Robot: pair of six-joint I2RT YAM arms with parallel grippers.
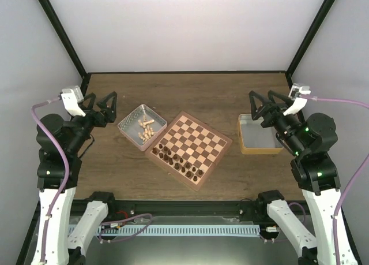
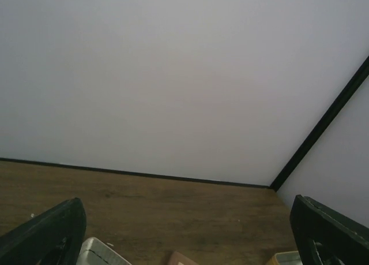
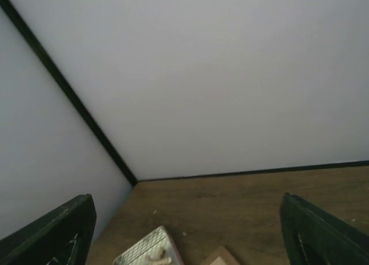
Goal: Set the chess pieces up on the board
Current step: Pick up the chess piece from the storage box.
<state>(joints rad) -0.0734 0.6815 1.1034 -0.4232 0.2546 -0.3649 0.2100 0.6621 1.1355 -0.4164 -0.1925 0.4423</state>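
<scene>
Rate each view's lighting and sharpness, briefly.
Top external: soft, even light, no glare; the board is sharp, the chess pieces tiny but distinct. Left wrist: mostly blank wall, the left fingers dark and slightly blurred at the bottom corners. Right wrist: likewise, the right fingers dim and soft-edged.

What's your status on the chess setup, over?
Open and holding nothing: left gripper, right gripper, off to the sides. Light chess pieces heaped in silver tray beside board, none placed. Near edge holds dark pieces. Nothing in the way.
</scene>
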